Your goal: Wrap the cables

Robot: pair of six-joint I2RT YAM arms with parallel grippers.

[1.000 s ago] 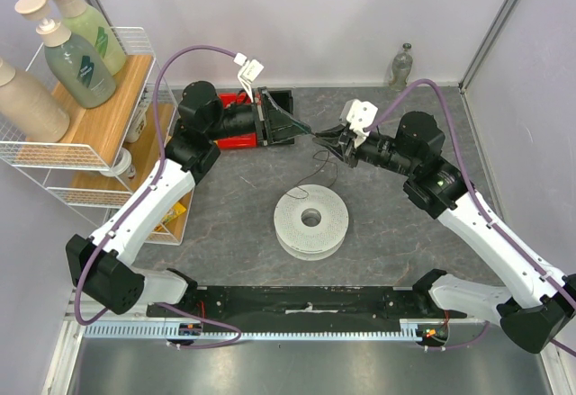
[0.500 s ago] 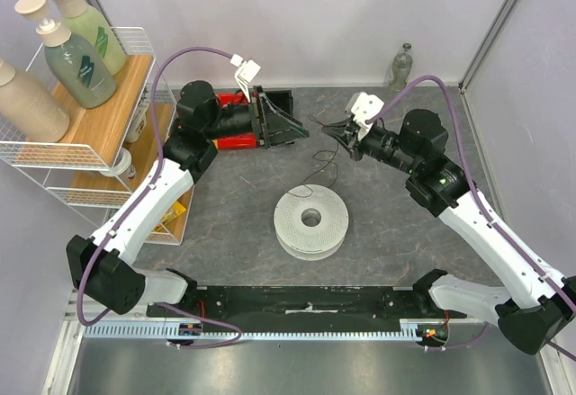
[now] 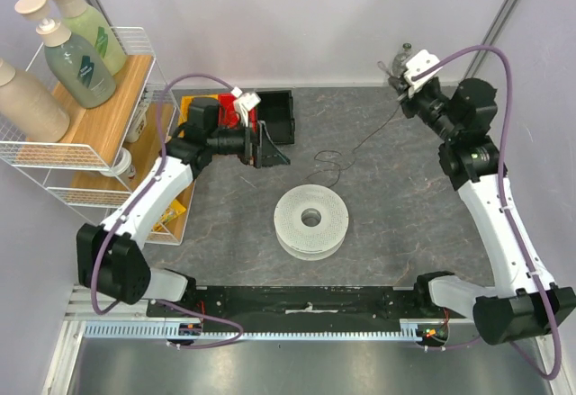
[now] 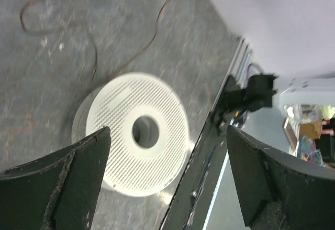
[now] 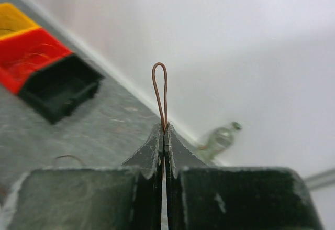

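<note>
Jaws, right gripper (image 5: 164,128): pressed together, pinching the doubled end of the thin brown cable (image 5: 163,117), raised at 2 o'clock from the white spool (image 3: 311,220). Jaws, left gripper (image 3: 270,143): spread wide, empty, at 10 o'clock from the spool. Cable run: slack, with loose loops on the table (image 3: 225,206) at 12 o'clock from the spool. Handling, by judgement: keep the pinch firm, draw out the slack, and lay even turns under light tension.

One white spool (image 3: 311,221), one thin wire (image 5: 163,120), three pump bottles (image 3: 79,64), perhaps three bins (image 3: 283,112), and one small clear bottle (image 5: 219,138).
</note>
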